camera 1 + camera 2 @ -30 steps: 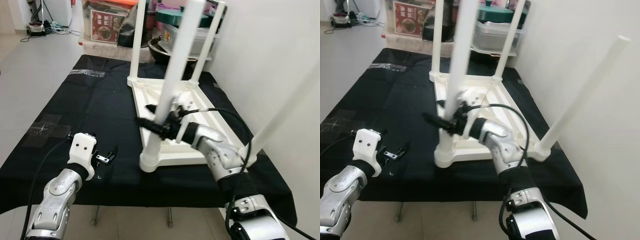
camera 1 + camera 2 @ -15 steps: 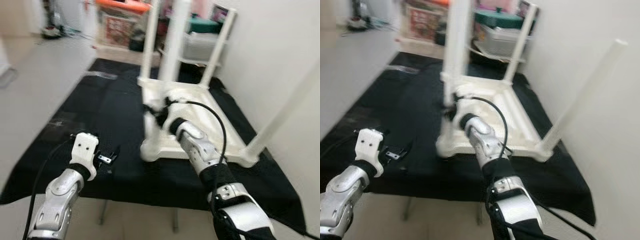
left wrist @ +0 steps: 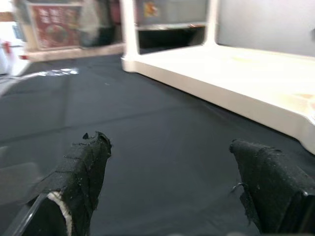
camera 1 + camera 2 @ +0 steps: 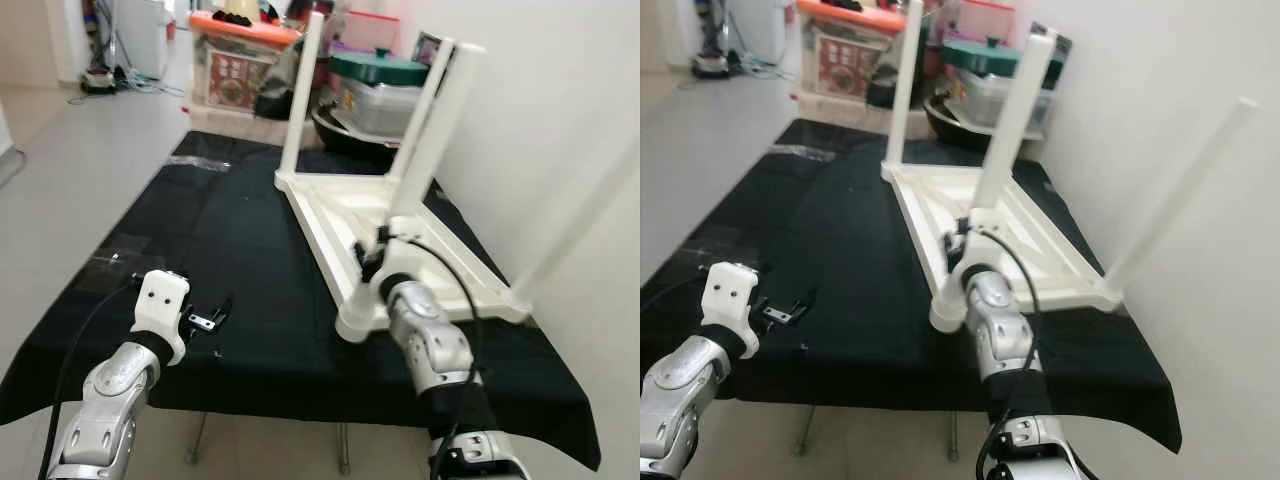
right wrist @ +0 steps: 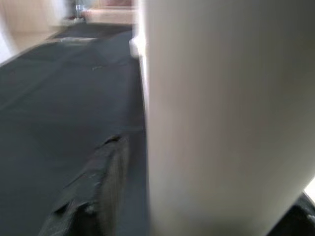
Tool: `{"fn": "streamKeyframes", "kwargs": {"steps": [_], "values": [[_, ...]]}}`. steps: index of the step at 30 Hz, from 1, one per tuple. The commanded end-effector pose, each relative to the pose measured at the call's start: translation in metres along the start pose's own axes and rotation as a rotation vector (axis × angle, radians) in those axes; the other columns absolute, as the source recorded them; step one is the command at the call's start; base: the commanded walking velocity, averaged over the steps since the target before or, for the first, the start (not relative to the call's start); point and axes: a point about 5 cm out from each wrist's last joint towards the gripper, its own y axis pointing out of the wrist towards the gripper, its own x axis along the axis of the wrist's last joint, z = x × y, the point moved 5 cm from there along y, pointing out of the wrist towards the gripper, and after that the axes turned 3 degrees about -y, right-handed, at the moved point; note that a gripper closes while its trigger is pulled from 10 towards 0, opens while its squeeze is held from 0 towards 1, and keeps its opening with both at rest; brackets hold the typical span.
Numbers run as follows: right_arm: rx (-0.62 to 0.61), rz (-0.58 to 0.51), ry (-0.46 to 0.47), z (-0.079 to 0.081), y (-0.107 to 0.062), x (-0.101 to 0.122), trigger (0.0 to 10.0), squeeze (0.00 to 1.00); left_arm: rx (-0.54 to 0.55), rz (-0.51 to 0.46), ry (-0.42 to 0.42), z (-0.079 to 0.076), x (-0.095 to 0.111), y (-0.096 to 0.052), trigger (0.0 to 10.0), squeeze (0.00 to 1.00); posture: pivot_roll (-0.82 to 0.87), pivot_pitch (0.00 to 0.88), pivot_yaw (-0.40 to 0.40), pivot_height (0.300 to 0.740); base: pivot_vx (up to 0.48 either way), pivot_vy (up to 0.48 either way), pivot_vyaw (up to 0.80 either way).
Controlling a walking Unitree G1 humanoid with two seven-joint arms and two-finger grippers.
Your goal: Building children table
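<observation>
White wall [image 4: 560, 110] – pale tiled floor [image 4: 60, 170] – cluttered boxes [image 4: 235, 70].

Your right gripper [image 4: 372, 262] sits in front of the near table leg [image 4: 425, 150], finger gap hidden. Right wrist view: leg blurred, cut off. Far-right leg [image 4: 1185, 190] washes into wall.

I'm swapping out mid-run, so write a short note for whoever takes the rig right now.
Right pincer: around the near leg of the upturned white table, low by its base; grip looks closed, not certain.
Left pincer: open, empty, over the black cloth.
Done: four legs stand up from the tabletop.
Left: check whether each leg is tight; I can't tell. Then flip the table upright.
</observation>
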Motion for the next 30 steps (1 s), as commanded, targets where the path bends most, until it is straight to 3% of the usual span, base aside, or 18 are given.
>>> {"fn": "streamKeyframes", "kwargs": {"steps": [1,2,3,5,6,7,10,15,19,26,27,29,30], "values": [[0.098,-0.054,0.025,0.015,0.003,0.022,10.0,1.00,-0.015,0.002,-0.011,-0.005,-0.002,0.002,10.0,0.00,0.15,0.000,-0.192,0.740,0.000,0.000,0.00],[0.197,-0.095,0.034,0.025,0.002,0.034,10.0,0.00,-0.014,0.001,-0.012,-0.005,-0.002,0.002,10.0,0.00,0.15,0.000,-0.199,0.740,0.000,0.000,0.00],[0.296,-0.143,0.028,0.035,-0.004,0.046,10.0,0.00,-0.013,0.001,-0.013,-0.005,-0.002,0.001,10.0,0.00,0.15,0.000,-0.199,0.740,0.000,0.000,0.00],[0.359,-0.175,0.018,0.042,-0.008,0.053,10.0,0.00,-0.013,0.000,-0.014,-0.005,-0.002,0.001,10.0,0.00,0.15,0.000,-0.199,0.740,0.000,0.000,0.00],[0.658,-0.209,-0.036,0.068,-0.033,0.054,10.0,0.00,-0.013,-0.002,-0.017,-0.005,-0.002,0.002,10.0,0.00,0.16,0.000,-0.206,0.740,0.000,0.000,0.00],[0.658,-0.209,-0.036,0.068,-0.033,0.054,10.0,0.00,-0.013,-0.002,-0.017,-0.005,-0.002,0.002,10.0,0.00,0.16,0.000,-0.206,0.740,0.000,0.000,0.00],[0.834,-0.214,-0.079,0.083,-0.048,0.049,10.0,0.00,-0.015,-0.004,-0.019,-0.006,-0.002,0.002,10.0,0.00,0.17,0.000,-0.213,0.740,0.000,0.000,0.00],[0.935,-0.207,-0.129,0.100,-0.048,0.036,10.0,0.00,-0.016,-0.003,-0.020,-0.006,-0.002,0.002,10.0,0.00,0.17,0.000,-0.217,0.740,0.000,0.000,0.00],[0.881,-0.138,-0.159,0.114,-0.024,0.018,10.0,0.00,-0.016,-0.002,-0.019,-0.006,-0.002,0.001,10.0,0.00,0.19,0.000,-0.230,0.740,0.000,0.000,0.00],[0.868,-0.149,-0.177,0.112,-0.020,0.020,10.0,0.00,-0.015,-0.002,-0.019,-0.006,-0.002,0.001,10.0,0.00,0.20,0.000,-0.232,0.740,0.000,0.000,0.00],[0.823,-0.155,-0.165,0.106,-0.015,0.024,0.5,0.00,-0.015,-0.003,-0.020,-0.005,-0.002,0.001,10.0,0.00,0.19,0.000,-0.225,0.740,0.000,0.000,0.00],[0.788,-0.159,-0.156,0.102,-0.011,0.026,0.5,0.00,-0.015,-0.004,-0.021,-0.005,-0.002,0.001,10.0,0.00,0.19,0.000,-0.225,0.740,0.000,0.000,0.00],[0.667,-0.148,-0.132,0.088,0.000,0.027,0.0,0.00,-0.015,-0.004,-0.022,-0.005,-0.002,0.001,10.0,0.00,0.18,0.000,-0.221,0.740,0.000,0.000,0.00]]}}
